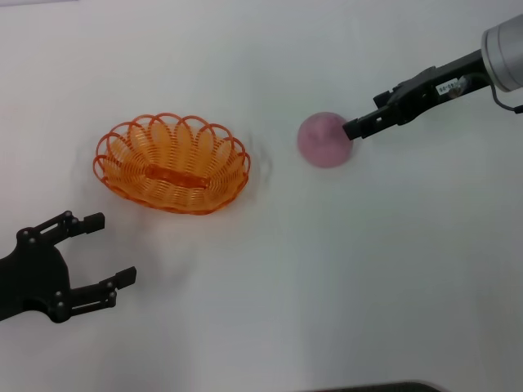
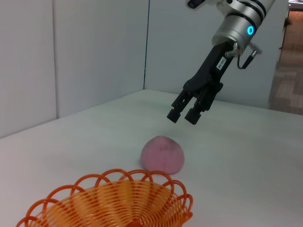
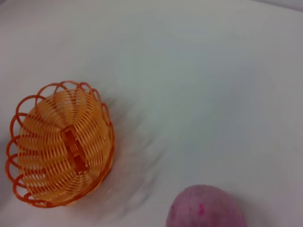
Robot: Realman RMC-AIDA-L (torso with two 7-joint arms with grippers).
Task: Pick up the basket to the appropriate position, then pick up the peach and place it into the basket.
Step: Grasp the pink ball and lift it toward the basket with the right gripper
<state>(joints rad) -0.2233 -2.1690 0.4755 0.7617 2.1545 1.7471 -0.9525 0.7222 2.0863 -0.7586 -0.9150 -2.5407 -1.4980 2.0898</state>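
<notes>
My right end effector [image 1: 354,129] hangs over the white table [image 1: 368,269], its tips at the right side of the peach [image 1: 324,140] as my head camera sees it. The left wrist view shows more: that end effector [image 2: 184,115] is above the peach [image 2: 162,154] and clear of it, not touching, with its two fingers set wide apart and nothing between them.

The peach sits on the table, outside the basket [image 1: 172,162] and a little way to its right. The basket rests upright on the table and holds nothing; its woven orange bottom shows bare in the head view and again in the right wrist view [image 3: 61,144], which looks down into it and also catches the peach [image 3: 206,207] at the picture's edge, but none of my own fingers.

My left end effector [image 1: 102,251] sits low at my left, near the basket but apart from it, fingers spread wide and empty. Only the left wrist view shows the grey walls [image 2: 94,52] behind the table.
</notes>
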